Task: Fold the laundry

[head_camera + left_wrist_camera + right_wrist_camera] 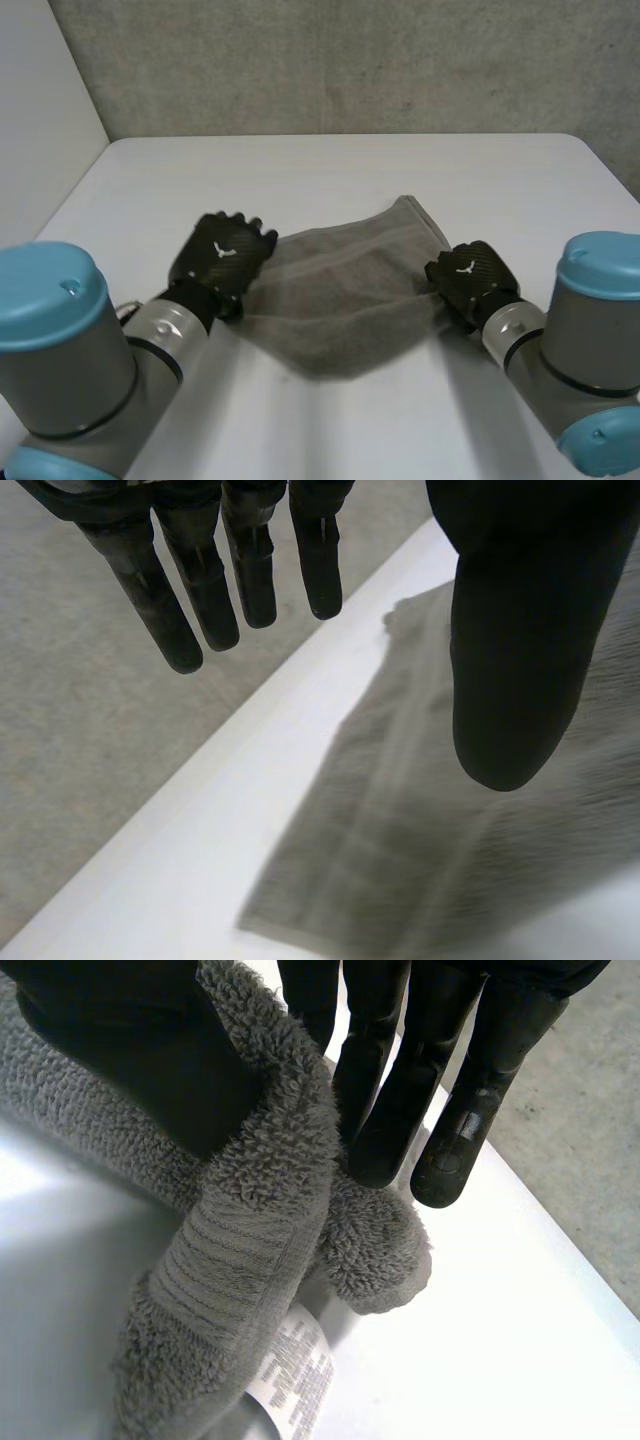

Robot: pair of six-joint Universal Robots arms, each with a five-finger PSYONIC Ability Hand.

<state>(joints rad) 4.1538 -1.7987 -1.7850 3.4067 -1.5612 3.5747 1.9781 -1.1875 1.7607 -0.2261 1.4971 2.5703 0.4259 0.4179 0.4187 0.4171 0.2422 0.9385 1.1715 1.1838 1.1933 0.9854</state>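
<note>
A grey towel (340,300) lies rumpled and partly folded on the white table (340,170), between my two hands. My left hand (222,255) hovers at the towel's left edge. In the left wrist view its fingers (200,590) are straight and spread from the thumb, with nothing between them and the towel (420,860) lying below. My right hand (468,275) is at the towel's right edge. In the right wrist view its fingers (400,1100) and thumb pinch a bunched fold of the towel (260,1190), and a white care label (295,1375) hangs beneath.
The table's far edge meets a grey concrete wall (350,60). In the left wrist view the table's edge (200,850) runs beside the grey wall (80,700), close to the towel.
</note>
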